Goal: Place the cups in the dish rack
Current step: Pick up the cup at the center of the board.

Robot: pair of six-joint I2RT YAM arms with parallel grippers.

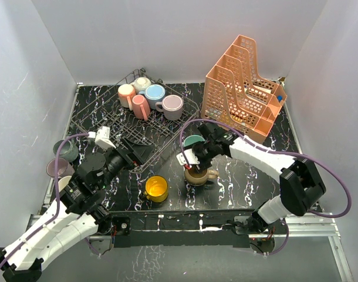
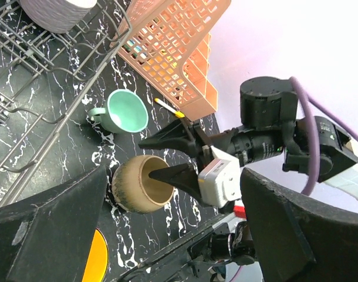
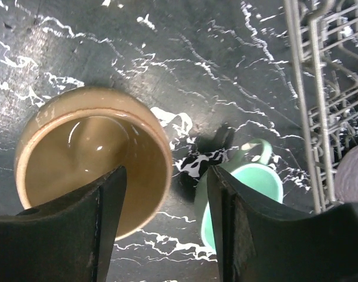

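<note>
A tan cup stands upright on the black marbled table, with a teal cup just behind it. My right gripper points down over the tan cup. One finger is inside it and the other outside, beside the teal cup. The jaws straddle the rim with a gap still showing. My left gripper is wide open and holds nothing, near the front of the dish rack. The rack holds several cups. A yellow cup sits near the front edge.
An orange perforated organizer stands at the back right. A grey-green cup and a mauve cup sit at the table's left edge, by my left arm. White walls close in the table on three sides.
</note>
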